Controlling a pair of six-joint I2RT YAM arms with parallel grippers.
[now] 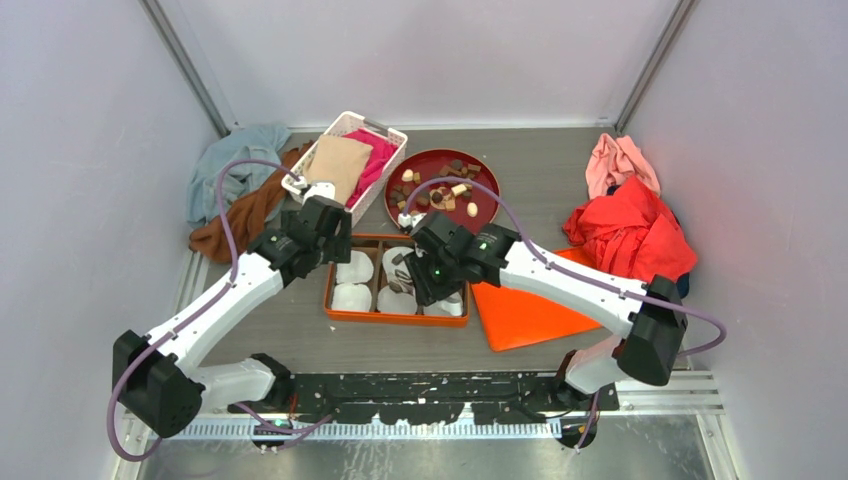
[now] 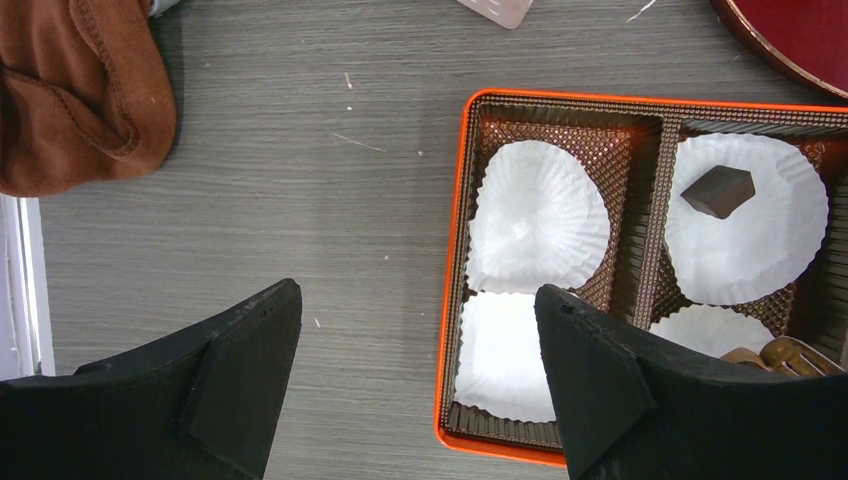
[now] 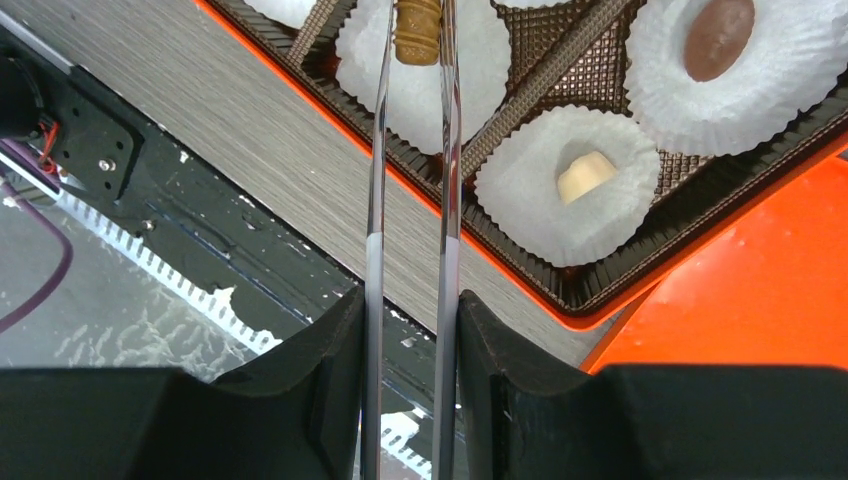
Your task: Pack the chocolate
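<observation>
Over the orange box [image 1: 395, 319], the right gripper [image 3: 410, 320] is closed on tweezers [image 3: 376, 200]. Its two fingers press the thin blades from both sides, so the blades run almost parallel with only a narrow gap between them. At their tips the blades pinch a tan chocolate [image 3: 417, 30] just over a white paper cup [image 3: 482, 68]; I cannot tell if it touches the paper. In the cup just beside it lies a cream piece [image 3: 585, 175], and one cup further lies a brown round piece [image 3: 718, 38]. The left gripper [image 2: 417, 295] is wide open and holds nothing. One finger is over the bare table [image 2: 300, 150] and the other is over the left column of the box, where the two cups have nothing in them. In the middle column a dark block [image 2: 720, 190] rests in its cup. More loose chocolate [image 1: 440, 195] lies on the red plate [image 1: 430, 162], just behind the box. An orange sheet [image 1: 520, 315] lies beside the box under the right arm.
</observation>
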